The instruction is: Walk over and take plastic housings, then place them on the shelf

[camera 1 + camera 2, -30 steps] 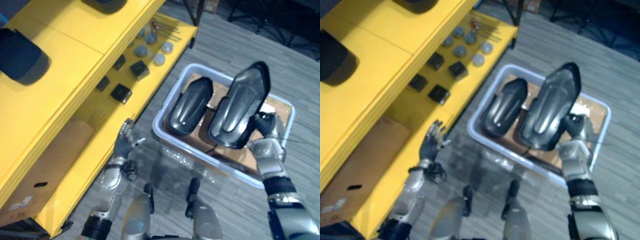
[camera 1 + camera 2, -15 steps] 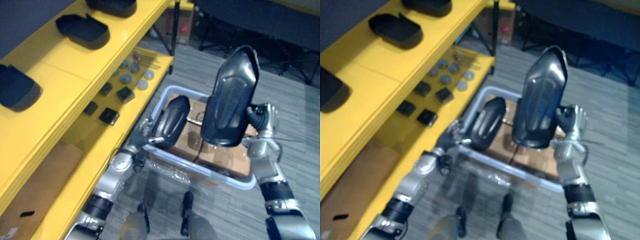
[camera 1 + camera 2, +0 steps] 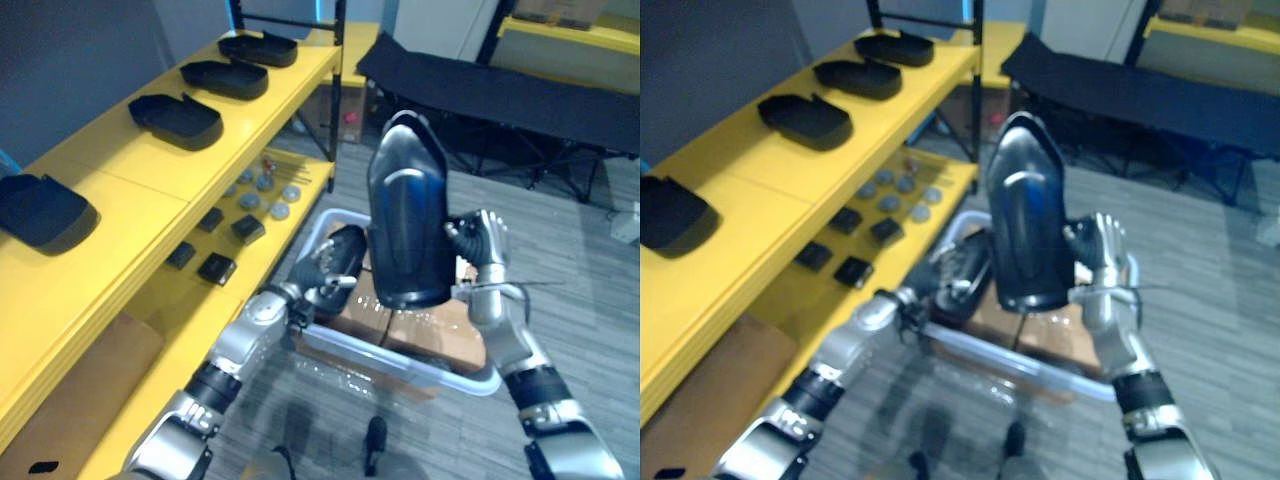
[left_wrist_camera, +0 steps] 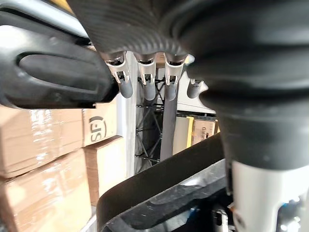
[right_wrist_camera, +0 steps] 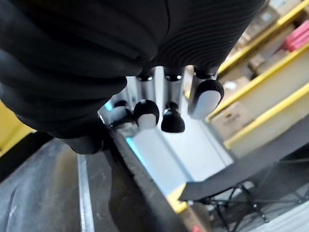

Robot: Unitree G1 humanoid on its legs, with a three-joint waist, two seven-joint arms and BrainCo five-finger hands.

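Leftmost, black housings (image 3: 175, 118) lie in a row on the top board of the yellow shelf (image 3: 110, 170). Beside it, the left hand (image 3: 318, 282) is held open above a second housing (image 3: 343, 250) lying in the white bin (image 3: 400, 362). Further right, a plastic housing (image 3: 405, 225) stands upright above the bin, its edge clasped by the curled fingers of the right hand (image 3: 480, 250).

The housing (image 3: 405, 225) is glossy black plastic, the shelf (image 3: 120, 190) smooth yellow, the boxes (image 3: 432, 328) cardboard
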